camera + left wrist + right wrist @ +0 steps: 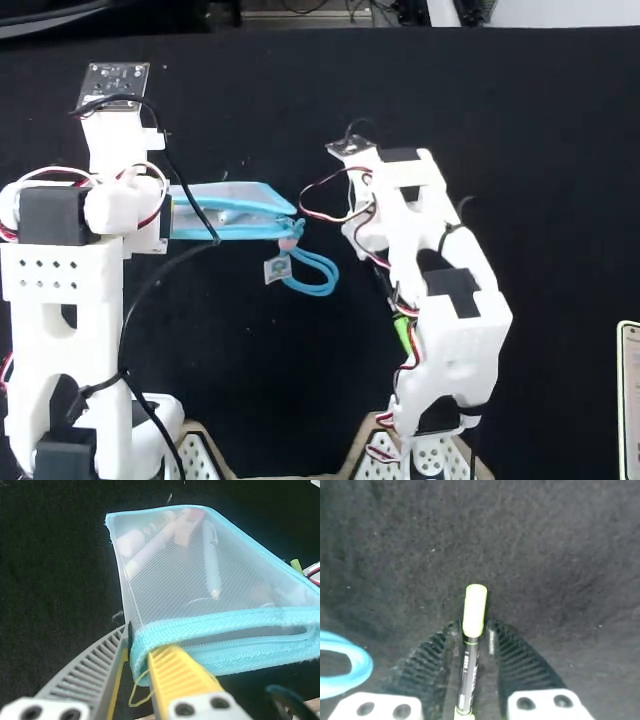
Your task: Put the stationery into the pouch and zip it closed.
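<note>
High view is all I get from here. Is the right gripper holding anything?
Observer: Not yet. The right gripper is still closing on a marker with a yellow-green cap, and the cap points away from the wrist.
Operator: Is there anything in the pouch yet?
Observer: Through the mesh of the pouch you can see several pens and markers lying inside.
Operator: How is the left arm holding it?
Observer: The left gripper pinches one corner of the pouch, at the end of the zipper band.
</note>
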